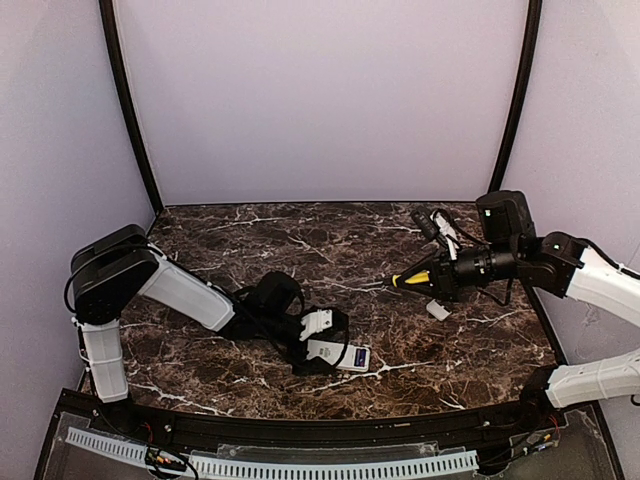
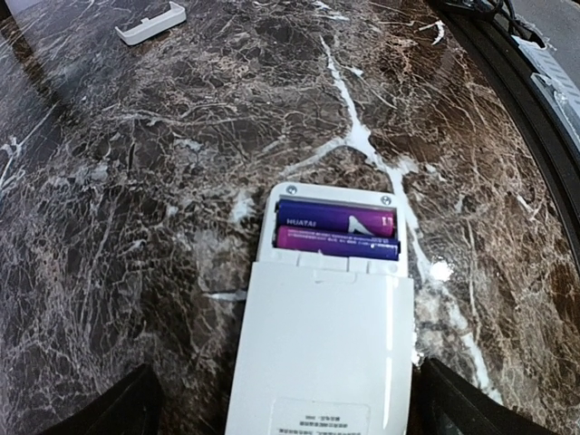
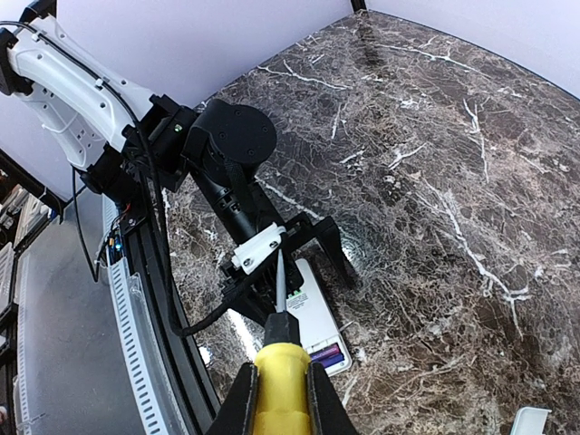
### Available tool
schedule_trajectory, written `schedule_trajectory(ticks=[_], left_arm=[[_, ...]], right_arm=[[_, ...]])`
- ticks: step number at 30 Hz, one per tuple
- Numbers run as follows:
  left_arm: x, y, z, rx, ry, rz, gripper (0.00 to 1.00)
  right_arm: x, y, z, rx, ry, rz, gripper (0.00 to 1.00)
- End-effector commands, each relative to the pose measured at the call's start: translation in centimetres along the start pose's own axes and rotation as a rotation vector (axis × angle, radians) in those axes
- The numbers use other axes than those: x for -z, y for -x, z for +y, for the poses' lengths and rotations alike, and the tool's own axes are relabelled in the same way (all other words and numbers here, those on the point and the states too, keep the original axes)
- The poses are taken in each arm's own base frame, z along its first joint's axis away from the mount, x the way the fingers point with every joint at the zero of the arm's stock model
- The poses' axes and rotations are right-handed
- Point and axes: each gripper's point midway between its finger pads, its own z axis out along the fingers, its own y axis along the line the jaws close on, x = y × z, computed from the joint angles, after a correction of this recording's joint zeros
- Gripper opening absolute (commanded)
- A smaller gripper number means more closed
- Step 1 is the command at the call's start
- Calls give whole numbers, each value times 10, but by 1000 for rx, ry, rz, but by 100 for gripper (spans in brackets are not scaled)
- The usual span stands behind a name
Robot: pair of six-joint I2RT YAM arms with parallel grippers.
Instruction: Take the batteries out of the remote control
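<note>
The white remote control (image 2: 317, 353) lies back up on the marble table (image 1: 250, 240), its end compartment uncovered. Two purple batteries (image 2: 335, 232) sit side by side inside it. My left gripper (image 2: 288, 372) is open and straddles the remote's near end; the right finger is close to its edge and the left finger stands well clear. In the top view the left gripper (image 1: 322, 348) is over the remote (image 1: 345, 356). My right gripper (image 1: 440, 277) is shut on a yellow-handled screwdriver (image 1: 412, 280), held above the table to the right of the remote. The right wrist view shows the screwdriver (image 3: 283, 328), the remote (image 3: 313, 313) and the batteries (image 3: 328, 355).
A small white cover piece (image 1: 437, 310) lies on the table below the right gripper; it also shows in the left wrist view (image 2: 151, 23) and the right wrist view (image 3: 530, 421). A black rail (image 1: 300, 430) runs along the near table edge. Purple walls enclose the table.
</note>
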Motion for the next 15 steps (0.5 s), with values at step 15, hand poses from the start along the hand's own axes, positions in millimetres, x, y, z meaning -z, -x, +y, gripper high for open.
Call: schedule_trajectory(ticks=[15], left_arm=[[-11, -42, -23, -54, -62, 121, 72]], right_arm=[[5, 16, 0, 6, -5, -53, 0]])
